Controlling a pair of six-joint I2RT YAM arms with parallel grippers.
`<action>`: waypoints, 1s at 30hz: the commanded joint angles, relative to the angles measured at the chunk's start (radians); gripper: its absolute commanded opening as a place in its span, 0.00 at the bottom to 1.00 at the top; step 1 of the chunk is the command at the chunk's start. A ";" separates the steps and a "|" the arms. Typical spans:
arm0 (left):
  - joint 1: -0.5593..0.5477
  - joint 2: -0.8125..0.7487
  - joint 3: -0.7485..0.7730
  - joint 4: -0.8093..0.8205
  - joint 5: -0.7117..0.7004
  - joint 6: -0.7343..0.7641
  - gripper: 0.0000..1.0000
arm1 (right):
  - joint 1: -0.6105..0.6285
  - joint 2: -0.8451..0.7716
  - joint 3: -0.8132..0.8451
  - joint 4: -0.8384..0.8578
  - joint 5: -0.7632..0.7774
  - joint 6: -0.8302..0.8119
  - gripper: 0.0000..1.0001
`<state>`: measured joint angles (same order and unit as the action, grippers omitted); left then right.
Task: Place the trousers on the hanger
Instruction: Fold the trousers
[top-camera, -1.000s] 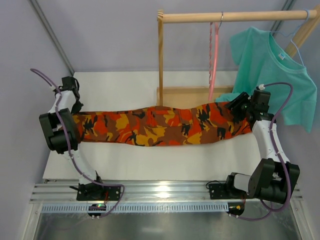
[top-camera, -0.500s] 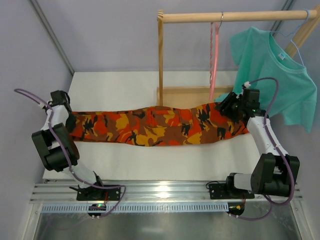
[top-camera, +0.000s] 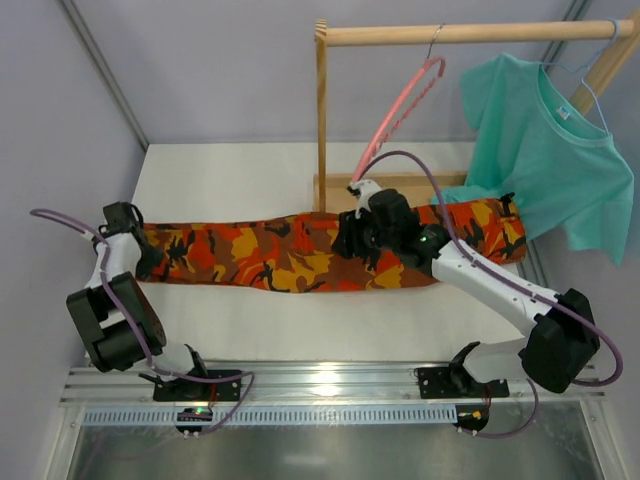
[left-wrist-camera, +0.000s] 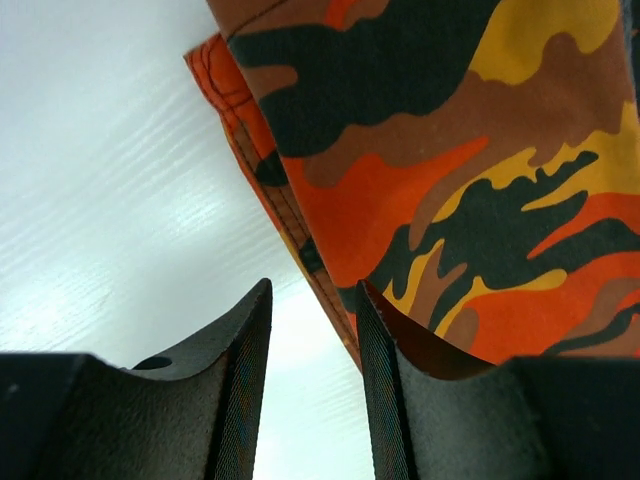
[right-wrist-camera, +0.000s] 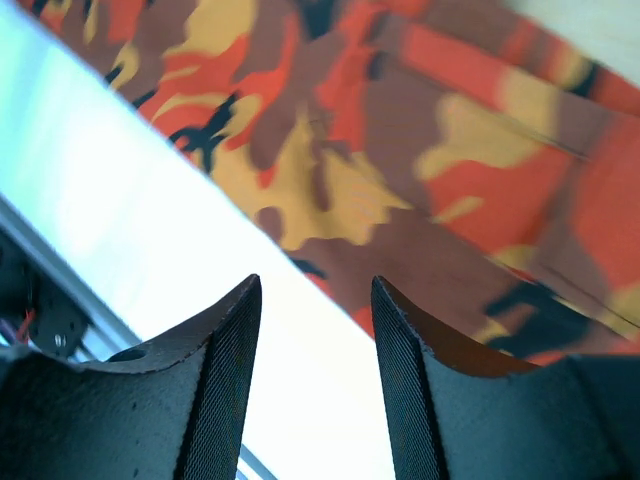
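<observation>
The camouflage trousers (top-camera: 290, 255) lie flat and lengthwise across the white table (top-camera: 250, 170). The pink hanger (top-camera: 400, 105) hangs by its hook from the wooden rail, tilted to the left, its lower end just above my right wrist. My left gripper (top-camera: 135, 235) is at the trousers' left end, open; in the left wrist view the gripper (left-wrist-camera: 313, 290) has only table between its fingers, with the trousers' hem (left-wrist-camera: 300, 240) just ahead. My right gripper (top-camera: 348, 245) hovers over the trousers' middle, open; in the right wrist view the gripper (right-wrist-camera: 316, 285) holds nothing above the trousers (right-wrist-camera: 400, 170).
A wooden rack stands at the back with its rail (top-camera: 500, 32), post (top-camera: 321, 120) and base (top-camera: 400, 188). A teal T-shirt (top-camera: 545, 140) hangs at the rail's right end on a light-blue hanger. A metal rail (top-camera: 320, 385) runs along the near edge.
My left gripper has opened and let go of the trousers' left end. My right arm has swung from their right end to their middle. The pink hanger has tilted to the left.
</observation>
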<state>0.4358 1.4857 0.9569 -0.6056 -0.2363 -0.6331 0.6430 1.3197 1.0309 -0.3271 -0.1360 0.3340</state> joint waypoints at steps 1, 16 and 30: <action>0.032 -0.051 -0.030 0.027 0.120 -0.028 0.40 | 0.130 0.055 0.066 0.069 0.082 -0.128 0.52; 0.038 -0.410 -0.197 0.089 0.278 -0.097 0.50 | 0.487 0.512 0.596 -0.030 0.168 -0.328 0.55; 0.115 -0.298 -0.198 0.113 0.333 -0.102 0.52 | 0.504 0.938 0.925 0.008 0.148 -0.463 0.56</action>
<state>0.5274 1.1622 0.7204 -0.5255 0.0490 -0.7307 1.1484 2.2391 1.9003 -0.3668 0.0242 -0.0849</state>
